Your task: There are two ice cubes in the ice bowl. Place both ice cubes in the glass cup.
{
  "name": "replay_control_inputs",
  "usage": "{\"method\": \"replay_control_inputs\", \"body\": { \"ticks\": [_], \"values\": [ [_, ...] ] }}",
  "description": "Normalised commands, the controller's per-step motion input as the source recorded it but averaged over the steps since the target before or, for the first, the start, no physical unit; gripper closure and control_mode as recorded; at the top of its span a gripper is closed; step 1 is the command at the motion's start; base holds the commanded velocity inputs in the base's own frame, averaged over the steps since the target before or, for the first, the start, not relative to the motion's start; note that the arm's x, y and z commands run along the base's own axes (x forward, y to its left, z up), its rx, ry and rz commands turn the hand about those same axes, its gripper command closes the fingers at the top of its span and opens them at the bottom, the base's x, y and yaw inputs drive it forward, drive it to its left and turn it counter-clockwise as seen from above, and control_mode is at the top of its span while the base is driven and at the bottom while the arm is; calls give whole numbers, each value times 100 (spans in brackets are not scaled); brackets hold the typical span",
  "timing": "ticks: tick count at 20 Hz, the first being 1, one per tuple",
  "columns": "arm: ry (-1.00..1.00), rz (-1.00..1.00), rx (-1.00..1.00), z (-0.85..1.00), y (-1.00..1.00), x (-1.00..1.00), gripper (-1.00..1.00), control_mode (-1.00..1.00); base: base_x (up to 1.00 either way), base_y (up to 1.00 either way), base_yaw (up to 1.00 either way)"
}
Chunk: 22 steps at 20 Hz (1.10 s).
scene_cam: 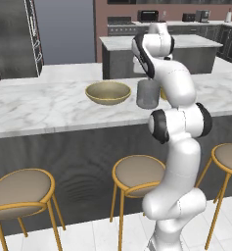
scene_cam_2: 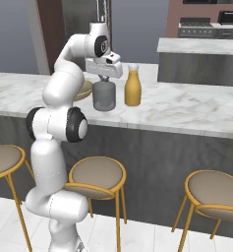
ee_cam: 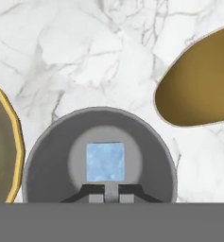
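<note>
Hovering over the glass cup with an ice cube seen inside

Hanging above the marble counter (scene_cam: 39, 105), the gripper (scene_cam_2: 104, 78) points straight down at the mouth of the glass cup (scene_cam_2: 103, 96), which stands upright on the counter top. From the hand view, a pale blue ice cube (ee_cam: 105, 162) sits square in the middle of the cup's round grey floor, with the two dark fingertips (ee_cam: 92, 193) showing at the near rim, drawn narrow and close together with only a thin grey piece between them; whether they pinch anything I cannot tell. The ice bowl (scene_cam: 108, 92), wide, shallow and tan-gold, rests on the counter just beside the cup, apart from it, on the left in the left base view. Its inside that shows in the hand view looks bare of ice, though much of the bowl is cut off there. A carafe of orange liquid (scene_cam_2: 132, 88) stands upright just beside the cup on the other side. Round stools (scene_cam: 138, 172) with gold legs line the floor in front of the counter
</note>
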Motion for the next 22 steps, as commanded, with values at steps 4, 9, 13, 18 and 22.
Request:
{"method": "replay_control_inputs", "body": {
  "ticks": [4,9,13,18,22],
  "values": [
    [0,-1,0,0,4,30,-100,-100,0,0,0],
    [0,0,0,20,0,-14,-100,-100,0,0,0],
    [-4,0,0,3,0,-100,-100,-100,0,0,0],
    [-26,0,0,-11,0,-100,-100,-100,0,0,0],
    [-34,0,-2,-45,0,-100,-100,-100,0,0,0]
  ]
}}
